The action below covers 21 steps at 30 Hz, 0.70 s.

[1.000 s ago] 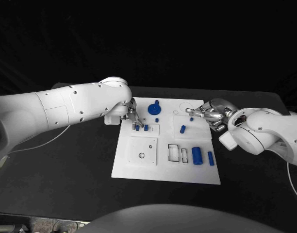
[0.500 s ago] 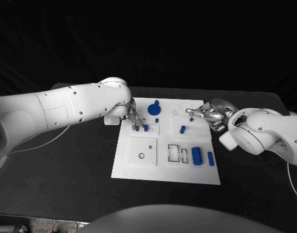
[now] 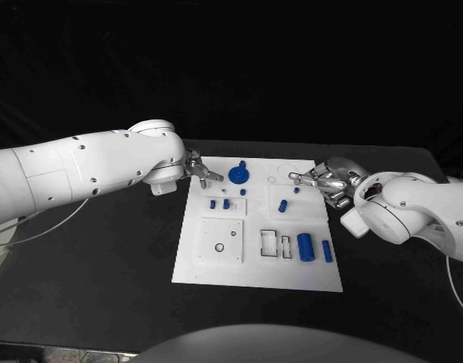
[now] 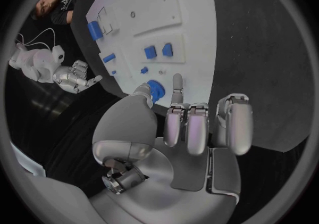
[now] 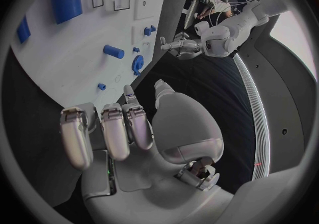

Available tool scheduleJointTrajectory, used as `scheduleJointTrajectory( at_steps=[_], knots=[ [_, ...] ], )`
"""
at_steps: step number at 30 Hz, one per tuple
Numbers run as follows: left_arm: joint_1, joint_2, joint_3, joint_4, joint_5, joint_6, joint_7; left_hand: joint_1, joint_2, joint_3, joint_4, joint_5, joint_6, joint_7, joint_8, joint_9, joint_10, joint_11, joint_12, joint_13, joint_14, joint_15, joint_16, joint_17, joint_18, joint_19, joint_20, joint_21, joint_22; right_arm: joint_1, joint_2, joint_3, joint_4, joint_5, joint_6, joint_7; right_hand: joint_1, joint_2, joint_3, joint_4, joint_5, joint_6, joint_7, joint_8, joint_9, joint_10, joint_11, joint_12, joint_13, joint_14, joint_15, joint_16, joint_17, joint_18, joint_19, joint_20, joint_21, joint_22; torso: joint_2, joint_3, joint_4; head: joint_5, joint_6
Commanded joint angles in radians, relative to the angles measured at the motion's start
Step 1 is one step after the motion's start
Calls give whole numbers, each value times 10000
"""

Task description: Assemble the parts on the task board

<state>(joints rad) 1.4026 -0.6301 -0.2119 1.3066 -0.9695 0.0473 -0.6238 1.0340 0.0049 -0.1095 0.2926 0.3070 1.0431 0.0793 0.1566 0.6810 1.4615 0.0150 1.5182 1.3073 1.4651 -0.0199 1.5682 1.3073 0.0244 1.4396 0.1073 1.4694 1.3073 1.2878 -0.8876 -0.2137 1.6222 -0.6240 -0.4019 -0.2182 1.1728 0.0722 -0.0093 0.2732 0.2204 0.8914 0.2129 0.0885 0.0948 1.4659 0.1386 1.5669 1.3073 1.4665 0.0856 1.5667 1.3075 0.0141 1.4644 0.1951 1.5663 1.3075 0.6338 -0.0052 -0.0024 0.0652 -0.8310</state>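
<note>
Table (image 3: 100, 287), black and broad, carries the white task board (image 3: 259, 268) at its middle, with dark bare margins on every side of the plate. Blue parts sit across the board: a round gear-like piece (image 3: 240, 176) just beyond the left hand's fingertips, two small pegs (image 3: 219, 203) in a raised oblong panel nearer the robot than those fingers, a slanted peg (image 3: 283, 205) between the two hands, and a larger cylinder (image 3: 306, 246) with a slim bar (image 3: 327, 251) beside it near the board's near right corner. Two outlined rectangular slots (image 3: 276, 242) lie next to the cylinder. The left hand (image 3: 201, 172) hovers at the board's far left edge, fingers closed and holding nothing. The right hand (image 3: 324, 180) hangs over the far right edge, fingers closed, likewise bare.
</note>
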Motion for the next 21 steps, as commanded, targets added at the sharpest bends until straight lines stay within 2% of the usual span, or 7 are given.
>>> scheduleJointTrajectory(
  at_steps=[1, 3, 4, 9, 13, 16, 21],
  knots=[
    [46, -189, 14, 334, 491, -2830, 2262, 527, 32, -89, -66, -7, -177, 45, -100, -228, -1809, 105, -2786, -597, 1057, 65, 26, 2635, 115, -128, 19, -115, 2152, -6, -13, -1, 8, -35, 72, 124, 21, 61, -87, -2, 61, -88, 17, 65, 9, 1049, 92, 39, 2635, 1043, 83, 41, 2633, -141, 1064, 70, 45, 2633, 13, -3, -13, -18, 53],
    [64, -305, -21, 494, 986, -3566, 3163, 902, 34, -162, -10, 27, -273, 108, -137, -414, -4119, 164, -6128, -3488, 1057, 114, 26, 2635, 235, -628, 36, -536, 1984, -6, -24, -1, 12, -31, 62, 167, 21, 61, -87, -2, 61, -88, 17, 65, 9, 1049, 92, 39, 2635, 1043, 83, 41, 2633, -141, 1064, 70, 45, 2633, 22, -18, -22, -29, 84],
    [66, -343, -46, 550, 1243, -3873, 3629, 1122, 33, -180, 2, 30, -376, 172, -194, -534, -4635, 229, -7148, -4317, 1057, 166, 26, 2635, 290, -876, 61, -753, 1903, -6, -30, -1, 13, -29, 57, 187, 21, 61, -87, -2, 61, -88, 17, 65, 9, 1049, 92, 39, 2635, 1043, 83, 41, 2633, -141, 1064, 70, 45, 2633, 25, -21, -24, -31, 89],
    [-71, -407, -114, 681, 2203, -4825, 5507, 2112, 33, -284, -44, 207, -687, 423, -528, -1363, -4925, 615, -10043, -6988, 1017, 417, 0, 2599, 347, -1169, 282, -1107, 1810, -7, -69, -1, 23, -19, 37, 260, 21, 61, -87, -2, 61, -88, 17, 65, 9, 1049, 92, 39, 2635, 1043, 83, 41, 2633, -141, 1064, 70, 45, 2633, 31, -21, -16, -62, 119],
    [-241, -294, -143, 519, 2596, -4813, 6357, 2515, -121, -370, -13, 226, -1097, 728, -870, -1963, -5492, 857, -11322, -8170, 603, 641, -290, 2181, 298, -965, 418, -979, 1881, -7, -92, -1, 35, -9, 47, 296, 25, 58, -92, -4, 61, -88, 16, 67, 10, 1049, 92, 39, 2635, 1043, 83, 41, 2633, -141, 1064, 71, 45, 2633, 21, -18, -12, -80, 98],
    [-369, -100, -173, 229, 2586, -4411, 6687, 2769, -384, -310, 5, 256, -1360, 909, -917, -2364, -6083, 1068, -12134, -8961, 954, 816, -46, 2522, 223, -661, 538, -721, 1985, -7, -107, -1, 48, 8, 63, 308, 25, 58, -92, -4, 61, -88, 16, 67, 10, 1049, 92, 39, 2635, 1043, 83, 41, 2633, -141, 1064, 71, 45, 2633, 20, -14, -4, -78, 92],
    [-559, 235, -214, -243, 1582, -3882, 7071, 3268, -770, 83, 33, 227, -1289, 971, -881, -2954, -6036, 1174, -12705, -10042, 1057, 911, 26, 2635, -46, 513, 691, 325, 2370, -7, -118, -1, 67, 22, 78, 321, 25, 58, -92, -4, 61, -88, 16, 67, 10, 1049, 92, 39, 2635, 1043, 83, 41, 2633, -141, 1064, 71, 45, 2633, 27, -18, -16, -93, 77]
  ],
)
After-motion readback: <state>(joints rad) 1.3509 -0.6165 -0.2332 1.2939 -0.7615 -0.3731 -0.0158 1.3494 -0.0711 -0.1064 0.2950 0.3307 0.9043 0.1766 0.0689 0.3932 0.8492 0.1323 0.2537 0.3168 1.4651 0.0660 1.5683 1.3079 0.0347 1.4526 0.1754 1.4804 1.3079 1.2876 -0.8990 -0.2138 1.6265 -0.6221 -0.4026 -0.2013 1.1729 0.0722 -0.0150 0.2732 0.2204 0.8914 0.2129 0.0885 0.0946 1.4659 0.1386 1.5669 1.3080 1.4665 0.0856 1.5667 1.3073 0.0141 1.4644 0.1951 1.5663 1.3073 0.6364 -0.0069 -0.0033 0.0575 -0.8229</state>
